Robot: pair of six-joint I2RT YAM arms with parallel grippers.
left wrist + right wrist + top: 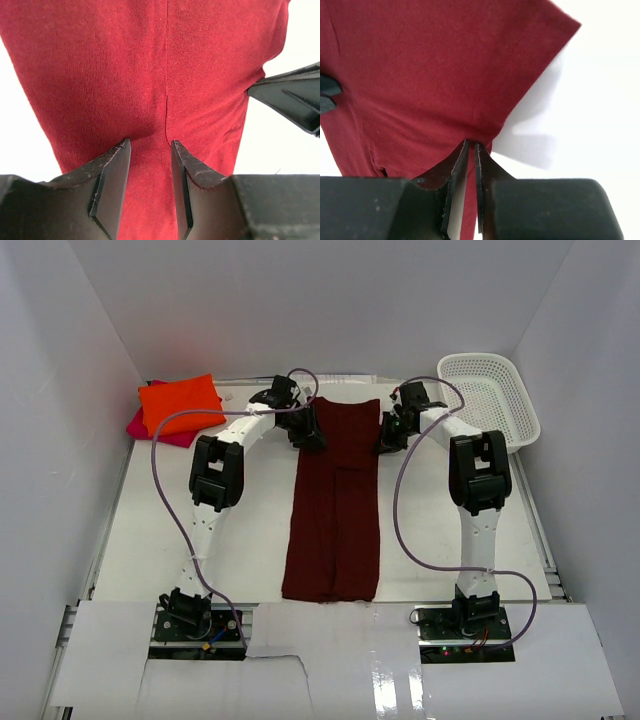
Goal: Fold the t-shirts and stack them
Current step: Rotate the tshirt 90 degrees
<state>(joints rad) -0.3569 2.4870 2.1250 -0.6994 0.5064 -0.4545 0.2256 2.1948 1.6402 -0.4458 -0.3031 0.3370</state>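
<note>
A dark maroon t-shirt (335, 510), folded into a long strip, lies lengthwise down the middle of the table. My left gripper (308, 432) is at its far left edge. In the left wrist view its jaws (149, 142) stand partly apart, with flat maroon cloth (150, 65) showing between them. My right gripper (388, 435) is at the far right edge, with its jaws (471, 144) pinched almost together on the cloth's edge (420, 65). A folded orange t-shirt (182, 403) rests on a magenta one (138, 424) at the far left corner.
A white mesh basket (490, 395) stands at the far right corner, just beyond the right arm. White walls close in the table on the left, back and right. Both arms' cables loop over the table beside the shirt.
</note>
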